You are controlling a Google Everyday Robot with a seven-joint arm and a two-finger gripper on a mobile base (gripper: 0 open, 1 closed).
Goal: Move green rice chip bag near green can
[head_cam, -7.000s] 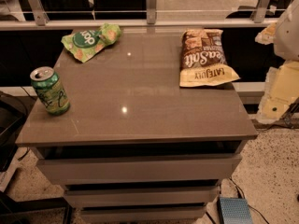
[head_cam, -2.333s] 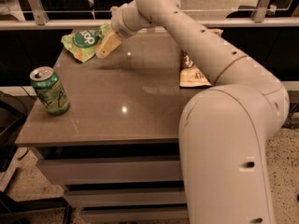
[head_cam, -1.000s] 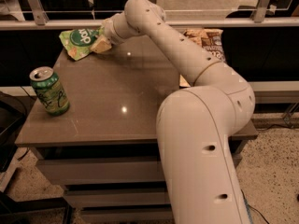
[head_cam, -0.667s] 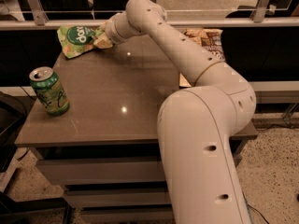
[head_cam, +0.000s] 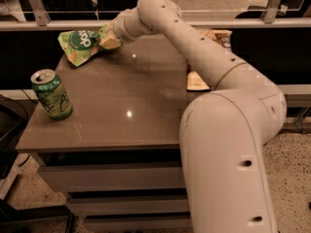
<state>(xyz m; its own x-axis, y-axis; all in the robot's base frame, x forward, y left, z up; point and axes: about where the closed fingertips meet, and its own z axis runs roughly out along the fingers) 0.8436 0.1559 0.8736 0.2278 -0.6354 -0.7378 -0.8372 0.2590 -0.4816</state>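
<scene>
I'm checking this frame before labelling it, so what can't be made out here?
Camera view:
- the brown chip bag: mostly hidden behind the arm.
- the green rice chip bag: right end covered by the gripper, at the back left of the table.
- the green can: label too small to read.

Camera looks down from behind the arm; fingers grip green bag far-left.

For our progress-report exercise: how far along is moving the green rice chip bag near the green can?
Done: the tool is at the far-left corner of the table, apparently shut on the right end of the green rice chip bag. In hand: that grasp. Left: carrying it to the green can near the front-left edge and releasing.
</scene>
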